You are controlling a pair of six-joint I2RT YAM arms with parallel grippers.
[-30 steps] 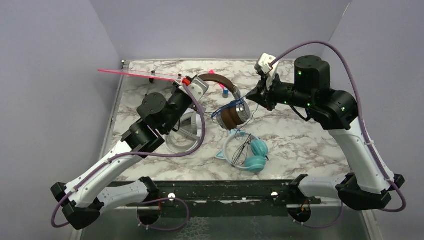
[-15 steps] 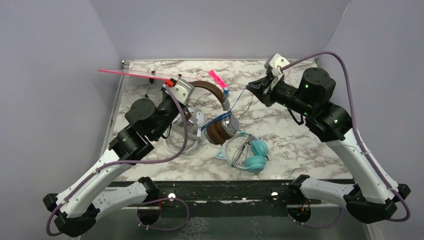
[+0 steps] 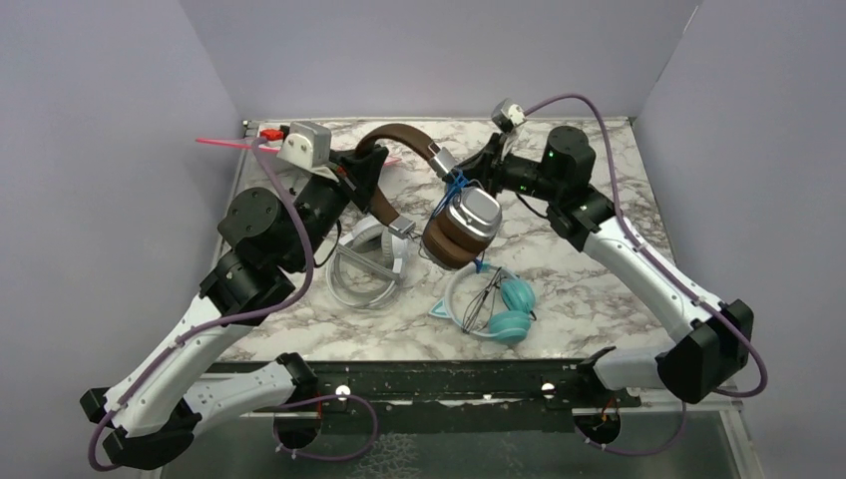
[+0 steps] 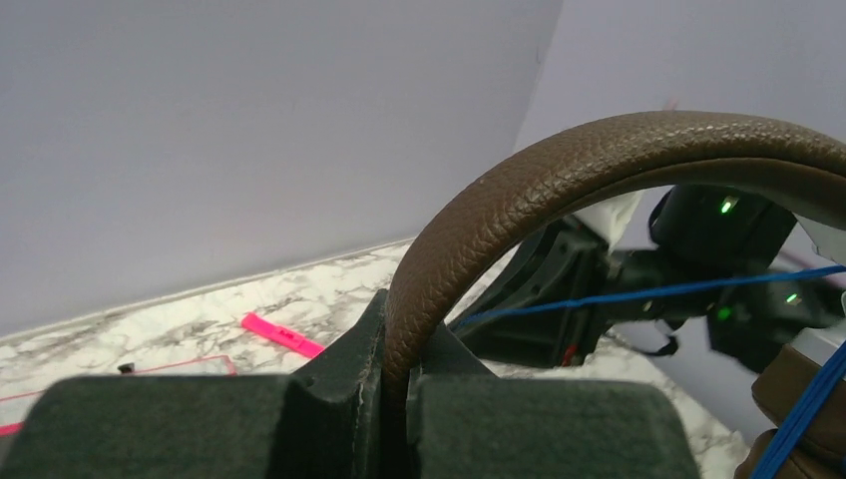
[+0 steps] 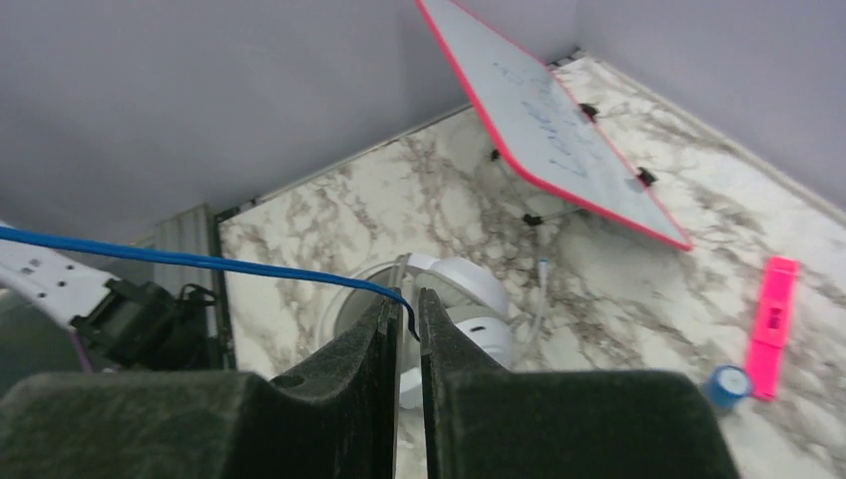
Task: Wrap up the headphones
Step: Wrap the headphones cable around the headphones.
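Brown headphones (image 3: 461, 228) hang mid-wrap; my left pincer (image 4: 399, 374) clamps their band, my right pincer (image 5: 404, 311) pinches the blue cord (image 5: 200, 261); white set (image 3: 374, 261) and teal set (image 3: 504, 311) seem left to do.

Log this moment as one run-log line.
step: wrapping brown headphones | left gripper: shut on headband | right gripper: pinching blue cord | white headphones, teal headphones: lying on table
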